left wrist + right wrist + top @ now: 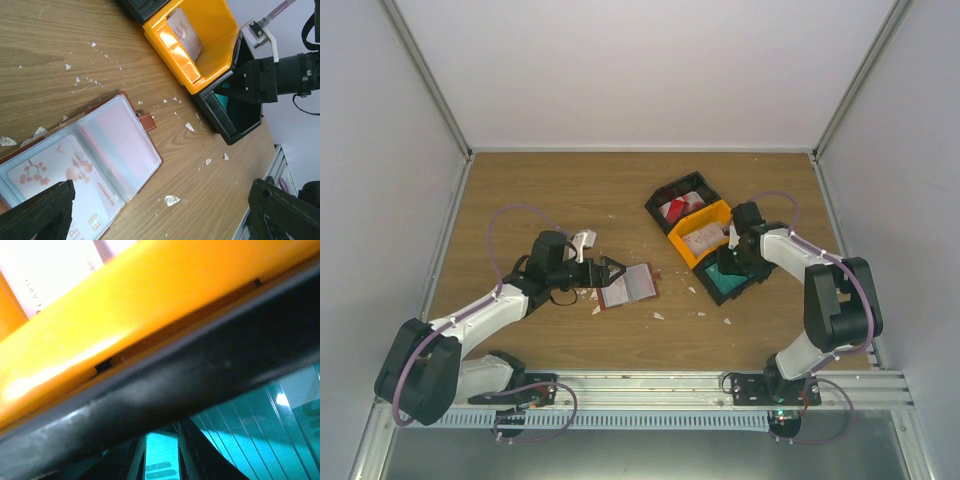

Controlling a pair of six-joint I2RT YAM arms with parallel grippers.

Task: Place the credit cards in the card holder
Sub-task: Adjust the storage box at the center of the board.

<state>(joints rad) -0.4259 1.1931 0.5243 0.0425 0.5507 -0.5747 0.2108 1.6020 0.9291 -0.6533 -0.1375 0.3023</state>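
My left end effector (160,200) is spread wide, its dark fingers (35,215) at the bottom corners of the left wrist view, well above the card holder (115,145). The holder lies open on the tabletop (50,45) at lower left, with a pale pinkish card (55,175) in one clear pocket. White scraps (190,127) dot the wood around it.

From overhead, three bins run diagonally right of centre. The upper black bin (670,190) holds a red-and-white card (680,208), and the orange bin (215,30) holds a pale card (185,32). My right end effector (728,268) reaches into the lower black bin (225,120), close over the teal card (240,430). It is not yet pinching that card.
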